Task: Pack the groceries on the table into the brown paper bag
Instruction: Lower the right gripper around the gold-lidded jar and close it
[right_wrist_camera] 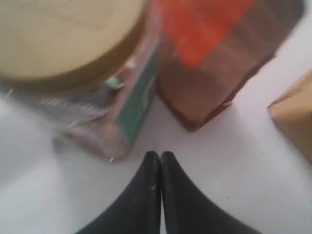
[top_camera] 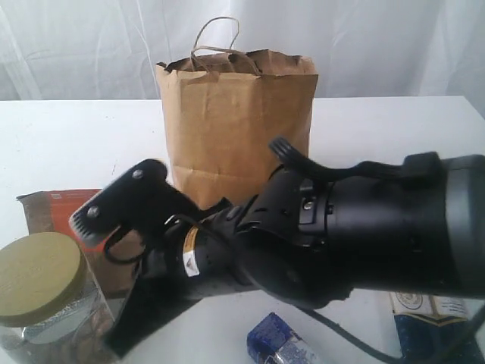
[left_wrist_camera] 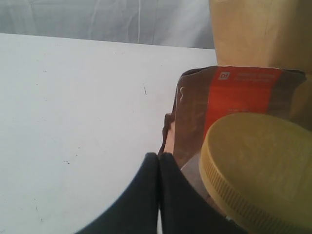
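Note:
The brown paper bag (top_camera: 235, 121) stands upright and open at the back of the white table (top_camera: 61, 144). At the front left stands the yellow-lidded clear jar (top_camera: 38, 277), with the brown pouch with orange label (top_camera: 53, 208) just behind it. My right arm reaches across from the right, and its gripper (top_camera: 91, 216) hangs over the pouch. That right gripper (right_wrist_camera: 157, 155) is shut and empty, close to the jar (right_wrist_camera: 73, 58) and the pouch (right_wrist_camera: 214, 63). My left gripper (left_wrist_camera: 159, 157) is shut and empty beside the jar lid (left_wrist_camera: 258, 165) and the pouch (left_wrist_camera: 229, 102). The yellow bottle and the tub are out of view.
A small shiny blue packet (top_camera: 276, 345) lies at the front edge of the exterior view. The long navy packet (top_camera: 428, 318) lies at the front right, partly under my right arm. The bag (left_wrist_camera: 263, 34) rises behind the pouch.

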Controlling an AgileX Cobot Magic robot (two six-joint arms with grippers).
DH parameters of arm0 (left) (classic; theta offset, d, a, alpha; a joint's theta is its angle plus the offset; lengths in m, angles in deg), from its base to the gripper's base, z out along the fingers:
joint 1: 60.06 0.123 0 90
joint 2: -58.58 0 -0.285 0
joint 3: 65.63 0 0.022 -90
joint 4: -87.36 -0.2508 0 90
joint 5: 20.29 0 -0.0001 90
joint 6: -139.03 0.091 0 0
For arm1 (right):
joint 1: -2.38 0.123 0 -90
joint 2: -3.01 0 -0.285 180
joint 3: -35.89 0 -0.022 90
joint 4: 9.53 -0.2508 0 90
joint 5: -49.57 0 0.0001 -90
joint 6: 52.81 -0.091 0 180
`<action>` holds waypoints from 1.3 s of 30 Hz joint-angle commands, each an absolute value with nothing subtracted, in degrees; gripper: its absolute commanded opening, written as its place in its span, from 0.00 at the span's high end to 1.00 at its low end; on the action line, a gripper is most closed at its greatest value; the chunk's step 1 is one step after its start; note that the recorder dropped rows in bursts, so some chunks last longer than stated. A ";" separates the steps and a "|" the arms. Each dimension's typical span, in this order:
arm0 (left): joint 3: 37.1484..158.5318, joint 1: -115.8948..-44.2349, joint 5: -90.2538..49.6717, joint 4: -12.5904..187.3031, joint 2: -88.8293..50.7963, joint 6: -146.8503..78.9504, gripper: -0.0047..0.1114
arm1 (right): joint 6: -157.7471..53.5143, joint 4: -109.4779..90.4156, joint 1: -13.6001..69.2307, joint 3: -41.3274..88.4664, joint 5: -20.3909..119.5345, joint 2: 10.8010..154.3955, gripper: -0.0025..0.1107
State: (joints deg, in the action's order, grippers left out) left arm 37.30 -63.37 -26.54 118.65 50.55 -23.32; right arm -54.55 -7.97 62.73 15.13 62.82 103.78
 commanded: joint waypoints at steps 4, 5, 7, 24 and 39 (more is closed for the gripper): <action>37.15 -63.67 -32.71 121.78 50.80 -29.38 0.96 | -72.40 -7.68 58.89 12.25 47.47 107.17 0.98; 37.15 -63.67 -34.81 122.34 50.80 -30.66 0.96 | -72.13 -7.10 59.16 12.25 46.80 107.17 0.98; 37.15 -63.67 -34.92 124.88 50.80 -31.08 0.96 | -70.53 -5.92 59.44 12.25 46.38 107.17 0.98; 37.15 -63.67 -32.57 124.20 50.80 -22.78 0.96 | -95.12 14.47 59.48 11.20 20.77 113.81 0.98; 37.15 -63.67 -33.91 120.73 50.80 -22.95 0.96 | -135.38 60.09 61.80 11.20 9.18 114.34 0.98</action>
